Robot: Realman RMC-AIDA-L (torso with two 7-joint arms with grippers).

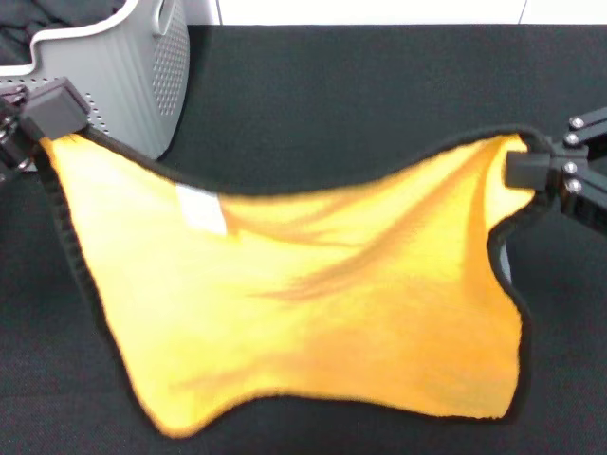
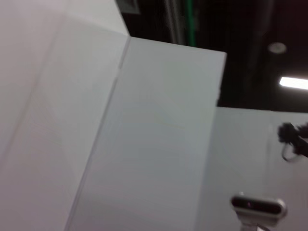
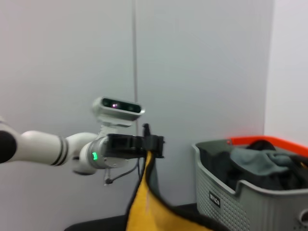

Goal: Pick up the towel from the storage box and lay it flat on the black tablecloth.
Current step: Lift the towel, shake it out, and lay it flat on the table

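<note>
Stretching between two tools, one soft orange-yellow towel (image 1: pixel 313 303) with dark edging hangs above the matte black tablecloth (image 1: pixel 360 95); left tool (image 1: pixel 57 118) and right tool (image 1: pixel 522 169) each clench a corner beside one perforated grey box (image 1: pixel 133 76).

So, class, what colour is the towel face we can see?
Orange-yellow towel with dark edging, clearest in the head view.

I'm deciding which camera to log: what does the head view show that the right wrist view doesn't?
Head only: right gripper pinching a corner of the towel, its spread yellow face, white tag, black tablecloth.
Right wrist only: grey cloth inside the storage box.
Both: left gripper holding the towel, and the box.
</note>
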